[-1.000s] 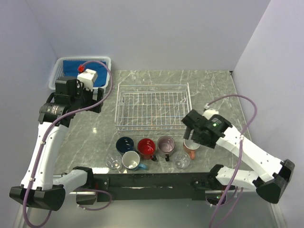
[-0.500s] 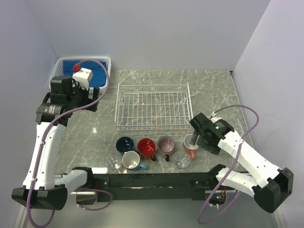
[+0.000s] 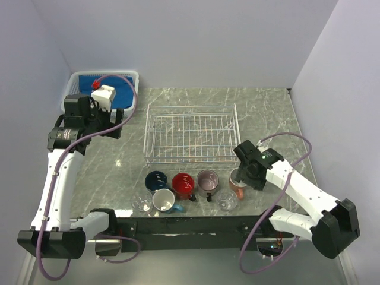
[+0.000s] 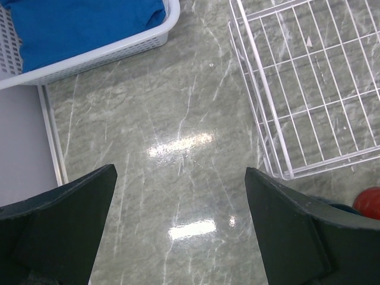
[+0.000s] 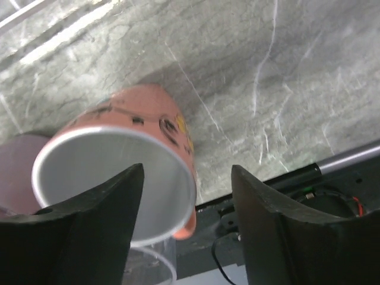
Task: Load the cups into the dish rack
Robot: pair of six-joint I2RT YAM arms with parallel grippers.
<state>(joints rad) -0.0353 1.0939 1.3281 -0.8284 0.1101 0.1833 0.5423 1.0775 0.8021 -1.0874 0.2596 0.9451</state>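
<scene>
The right gripper (image 5: 187, 169) is spread wide and grips nothing. One wall of the salmon mug (image 5: 148, 104) stands between its fingers; I cannot tell whether they touch it. The mug is salmon-orange with small dark marks, pale inside, mouth up.

There are five mugs: salmon, mauve mug (image 3: 207, 180), red mug (image 3: 183, 184), navy mug (image 3: 156, 179) and blue mug (image 3: 163, 200). There are also two glasses (image 3: 227, 200) and one rack (image 3: 190, 133), which lies just beyond this gripper.

The left gripper (image 4: 181, 172) is wide open and holds nothing, above the table (image 4: 178, 119), with the rack to its right.
</scene>
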